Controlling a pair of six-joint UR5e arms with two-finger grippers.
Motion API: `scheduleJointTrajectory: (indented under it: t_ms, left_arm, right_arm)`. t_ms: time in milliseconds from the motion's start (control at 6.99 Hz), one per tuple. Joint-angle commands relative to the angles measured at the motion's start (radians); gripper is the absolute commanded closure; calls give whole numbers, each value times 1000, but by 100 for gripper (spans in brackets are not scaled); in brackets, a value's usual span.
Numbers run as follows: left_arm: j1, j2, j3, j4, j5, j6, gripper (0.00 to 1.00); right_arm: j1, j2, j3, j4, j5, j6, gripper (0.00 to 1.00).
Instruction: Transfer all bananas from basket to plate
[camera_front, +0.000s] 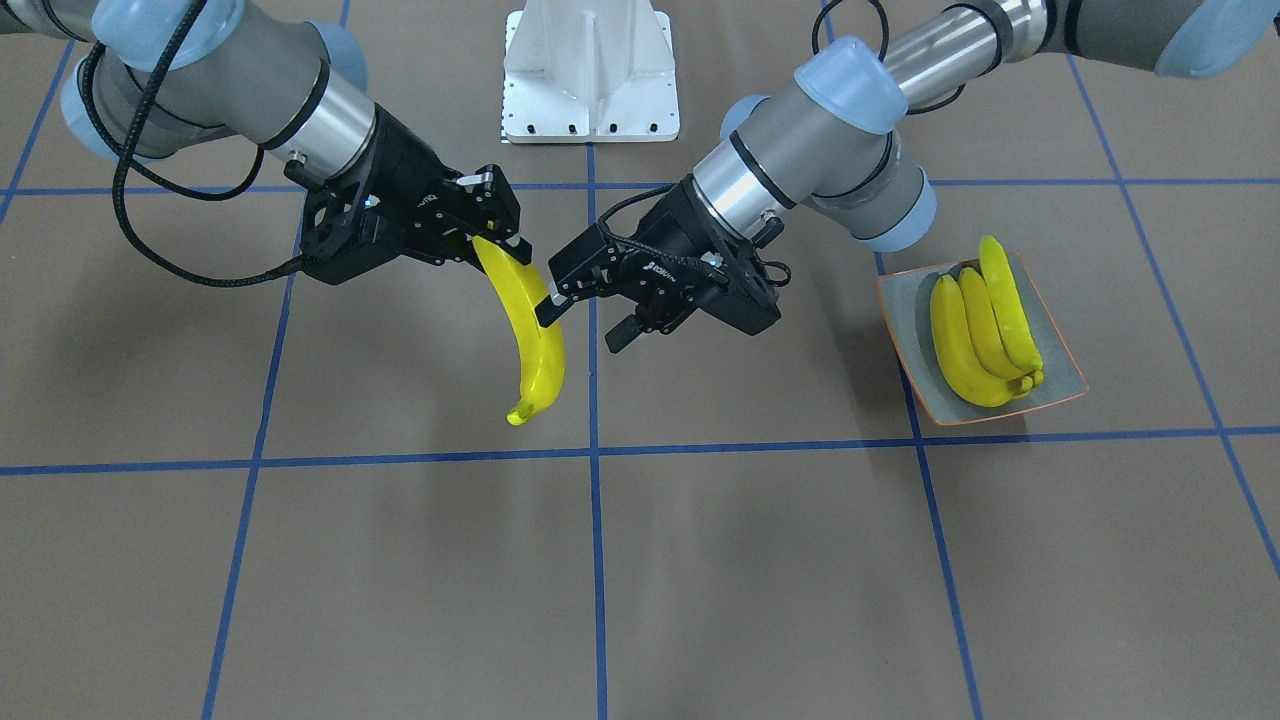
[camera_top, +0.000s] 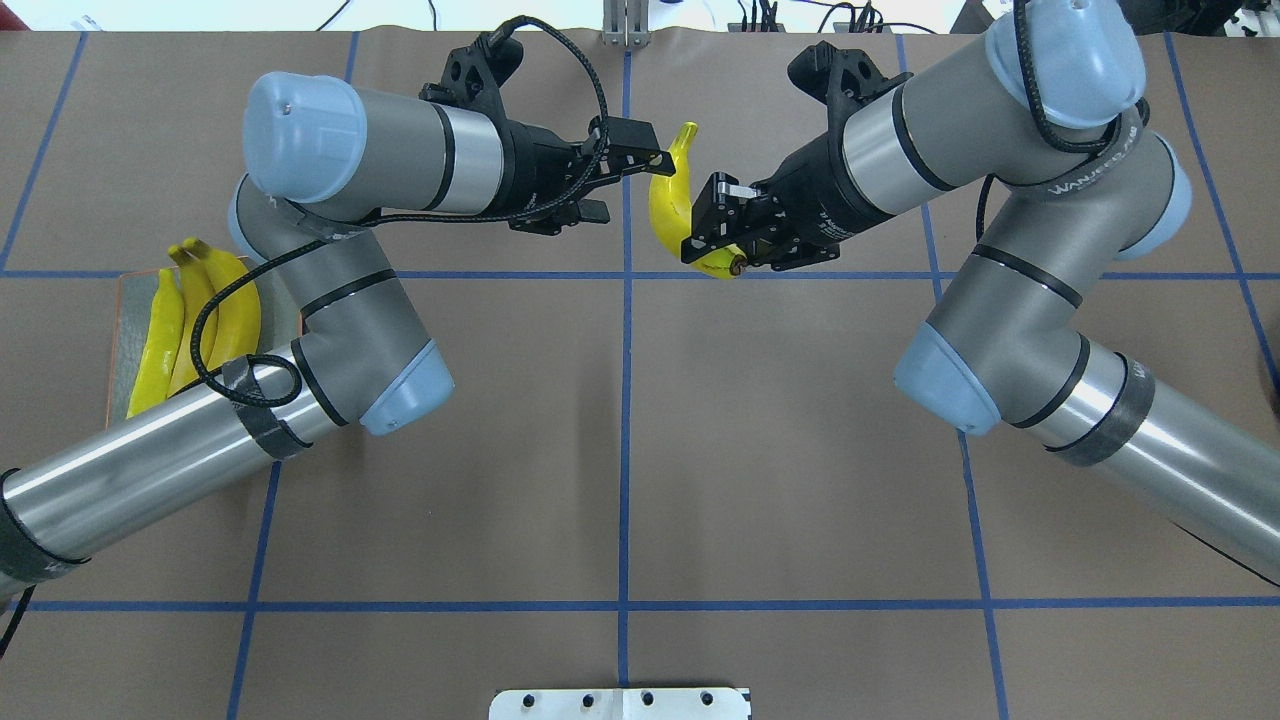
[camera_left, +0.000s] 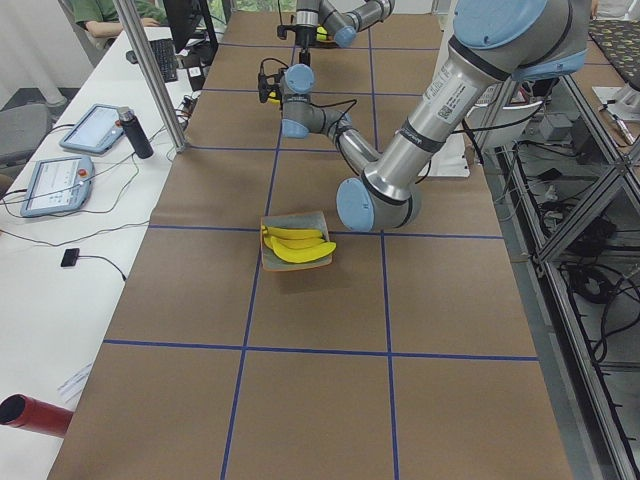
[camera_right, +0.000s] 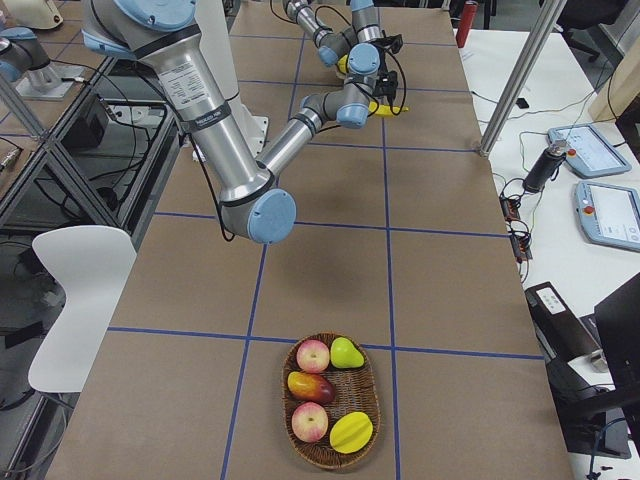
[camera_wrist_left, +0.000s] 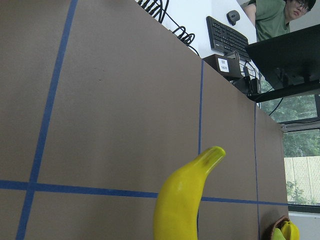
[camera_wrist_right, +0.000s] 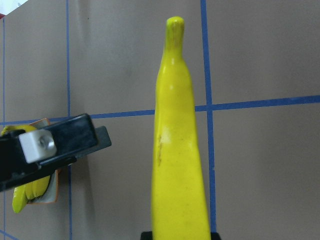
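While my right gripper (camera_front: 487, 243) pinches the fourth banana (camera_front: 538, 345) by one end in the air, my left gripper (camera_front: 583, 325) stands spread just beside it. If the right releases too early, I think the banana falls, well apart from the plate (camera_front: 1062, 375).

Six views, one shared table (camera_top: 800, 450)

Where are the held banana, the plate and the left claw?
held banana (camera_front: 535, 340): exterior front-facing view, middle of its body.
plate (camera_front: 908, 310): exterior front-facing view, bare grey strip by its left rim.
left claw (camera_front: 582, 326): exterior front-facing view, midway between its fingertips.
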Motion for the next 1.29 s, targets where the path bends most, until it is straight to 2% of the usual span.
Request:
scheduleJointTrajectory:
  t_ms: [0,286,859,1145]
  left_arm:
    - [2,-18,18,1,25,-2,0]
    - [2,-46,58,1,29,-2,0]
    - [25,-49,72,1,47,-2,1]
    - [26,-49,73,1,47,-17,13]
  right_arm:
    - [-1,2,18,1,-3,5,100]
    - [-1,2,29,1,-3,7,100]
    - [-2,2,30,1,-4,4,100]
    - [-7,2,29,1,-4,4,100]
